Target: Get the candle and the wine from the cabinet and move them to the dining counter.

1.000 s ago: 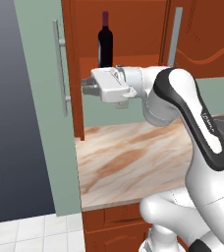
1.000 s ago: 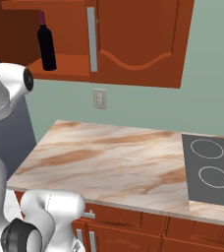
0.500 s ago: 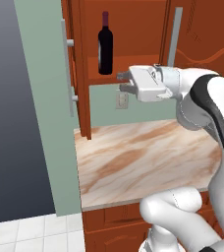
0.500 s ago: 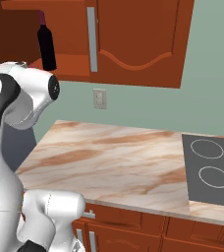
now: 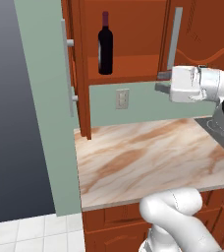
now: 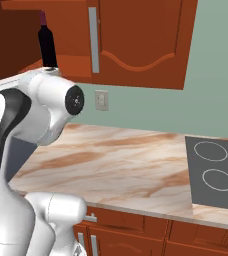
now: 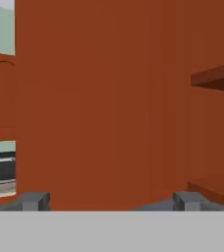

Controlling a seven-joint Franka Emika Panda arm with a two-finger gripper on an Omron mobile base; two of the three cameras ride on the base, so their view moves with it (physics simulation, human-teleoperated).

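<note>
A: Where is the wine?

B: The wine bottle [image 5: 104, 44] stands upright on the bottom board of the open cabinet [image 5: 133, 34], toward its left side, dark glass with a maroon neck. From the right base view the bottle [image 6: 47, 42] shows just above the arm's wrist.

A: And the hand?

B: The hand [image 5: 163, 82] hangs at the cabinet's lower edge, right of the bottle and apart from it, just beside the silver bar handle [image 5: 175, 37]. Its fingers [image 7: 33, 201] stand wide and hold nothing; a reddish wood panel faces them.

A: Below it?

B: The marbled desk [image 5: 148, 157], with a stovetop [image 6: 213, 172] at its right end.
</note>
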